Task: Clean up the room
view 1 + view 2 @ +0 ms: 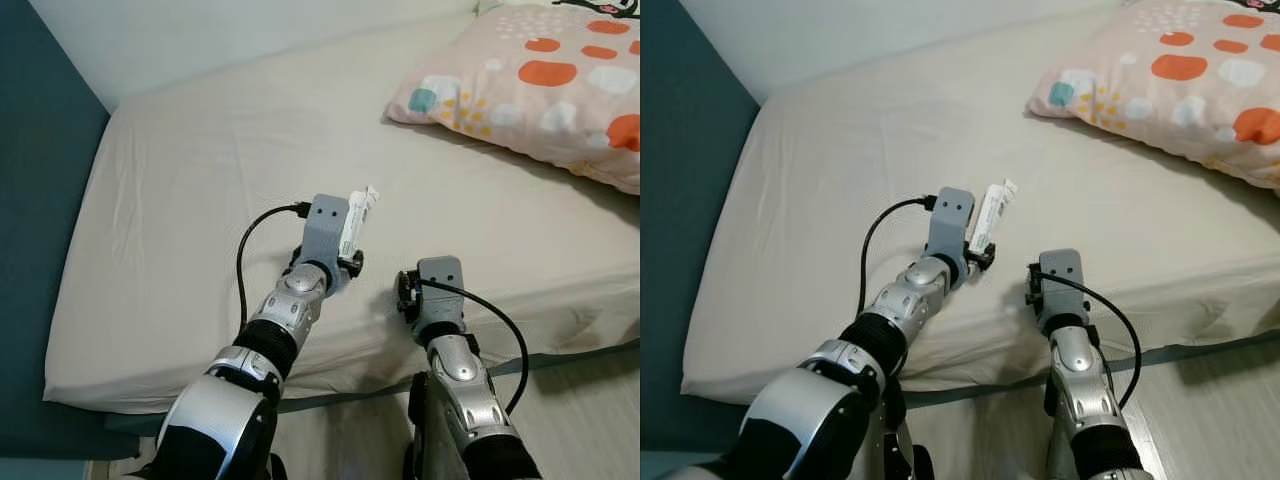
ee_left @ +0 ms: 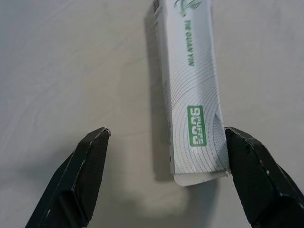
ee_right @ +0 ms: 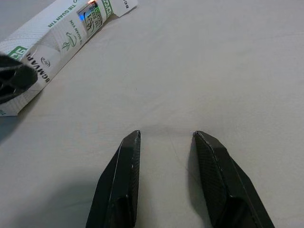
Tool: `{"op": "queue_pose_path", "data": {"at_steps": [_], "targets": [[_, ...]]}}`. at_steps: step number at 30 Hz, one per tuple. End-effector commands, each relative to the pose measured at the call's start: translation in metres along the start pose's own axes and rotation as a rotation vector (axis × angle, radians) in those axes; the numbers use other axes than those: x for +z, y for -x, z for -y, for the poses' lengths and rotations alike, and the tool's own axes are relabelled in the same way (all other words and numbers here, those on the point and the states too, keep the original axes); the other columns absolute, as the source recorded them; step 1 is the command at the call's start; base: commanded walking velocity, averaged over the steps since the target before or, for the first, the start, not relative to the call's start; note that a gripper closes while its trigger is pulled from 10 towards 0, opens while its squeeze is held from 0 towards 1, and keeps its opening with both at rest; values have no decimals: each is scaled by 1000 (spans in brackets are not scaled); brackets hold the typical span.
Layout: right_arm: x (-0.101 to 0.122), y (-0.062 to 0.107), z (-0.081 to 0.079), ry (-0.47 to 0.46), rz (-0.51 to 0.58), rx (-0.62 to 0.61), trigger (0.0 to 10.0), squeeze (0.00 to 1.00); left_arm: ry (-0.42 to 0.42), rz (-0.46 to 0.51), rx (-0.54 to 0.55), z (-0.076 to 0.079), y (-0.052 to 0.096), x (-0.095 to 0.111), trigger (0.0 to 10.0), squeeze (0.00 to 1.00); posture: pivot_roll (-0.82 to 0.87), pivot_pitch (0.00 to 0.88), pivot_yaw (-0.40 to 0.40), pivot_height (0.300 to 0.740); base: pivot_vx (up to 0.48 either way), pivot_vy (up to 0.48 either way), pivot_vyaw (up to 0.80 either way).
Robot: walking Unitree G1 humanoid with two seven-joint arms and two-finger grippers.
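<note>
Your left gripper hangs low over the beige bed with its fingers spread wide; the white and green box lies flat on the sheet, its near end just inside the finger at 3 o'clock in the wrist view. From the head camera, that box sits at 1 o'clock of your left wrist. Your right gripper rests near the mattress edge, fingers parted a little, gripping nothing. A patterned pillow lies at 2 o'clock.
</note>
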State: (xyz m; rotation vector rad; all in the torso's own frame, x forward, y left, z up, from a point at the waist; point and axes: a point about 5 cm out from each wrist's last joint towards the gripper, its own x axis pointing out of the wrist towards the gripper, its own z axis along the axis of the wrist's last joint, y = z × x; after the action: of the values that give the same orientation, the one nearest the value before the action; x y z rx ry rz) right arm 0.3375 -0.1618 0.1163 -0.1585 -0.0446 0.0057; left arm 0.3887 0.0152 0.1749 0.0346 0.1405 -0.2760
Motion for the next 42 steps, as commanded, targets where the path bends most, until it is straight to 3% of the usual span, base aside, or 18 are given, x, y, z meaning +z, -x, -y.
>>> {"op": "queue_pose_path", "data": {"at_steps": [1,11,19,25,31,39,40,42], "targets": [[-24,11,-10,-26,-105,54,10000,0,-6,-49,25,-6,1,-15,10000,0,37,415,200,559,0,0,0],[-7,18,-22,-57,16,212,10000,0,-12,-51,-2,-1,2,-18,10000,0,32,415,199,559,0,0,0],[-6,31,-31,-40,15,342,10000,0,9,-70,-21,4,2,-21,10000,0,30,410,198,559,0,0,0],[-7,37,-31,-43,11,361,10000,0,17,-68,-28,4,2,-20,10000,0,32,404,196,559,0,0,0],[-7,43,-30,-42,6,373,10000,0,115,-73,-64,10,1,-15,10000,0,26,398,194,559,0,0,0],[-7,44,-32,-33,-5,385,10000,0,142,-76,-38,8,0,-13,10000,0,27,393,196,559,0,0,0],[-7,44,-33,-30,-6,388,10000,0,145,-74,-32,7,0,-13,7765,0,27,393,196,559,0,0,0],[-7,44,-33,-29,-7,390,10000,0,141,-74,-28,6,0,-14,7765,0,27,393,196,559,0,0,0]]}}
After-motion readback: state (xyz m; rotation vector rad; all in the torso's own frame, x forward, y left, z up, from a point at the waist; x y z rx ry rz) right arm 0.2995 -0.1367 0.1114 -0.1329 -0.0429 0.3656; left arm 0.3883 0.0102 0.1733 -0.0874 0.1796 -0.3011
